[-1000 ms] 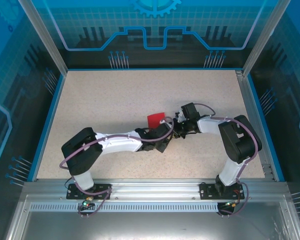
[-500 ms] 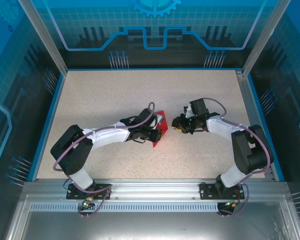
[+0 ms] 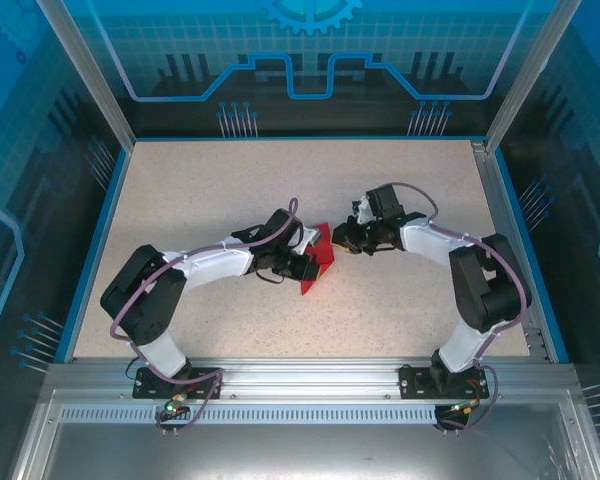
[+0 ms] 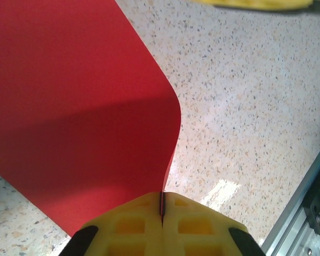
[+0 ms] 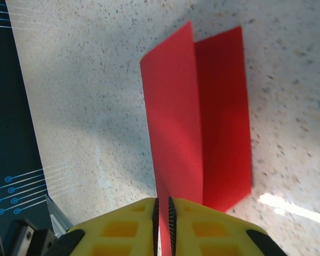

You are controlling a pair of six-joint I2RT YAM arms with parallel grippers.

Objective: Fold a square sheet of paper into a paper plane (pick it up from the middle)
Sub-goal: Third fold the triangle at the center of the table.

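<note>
Red square sheet of paper [image 3: 323, 256] is held up mid-counter [image 3: 230, 190] between both arms, half-folded into a V; can't tell if its low corner touches down. The left gripper [image 4: 161, 209] has its jaws clenched on one edge. The right gripper [image 5: 162, 213] has a flap in its slot, pads close either side; can't tell if it's clamping. The fold's long axis runs straight ahead of the right jaws. I'd say the next crease hinges on that alignment.

A speckled beige table [image 3: 230, 190] sits inside blue circuit-patterned panels [image 3: 310, 50] framed by aluminium posts [image 3: 85, 70].
</note>
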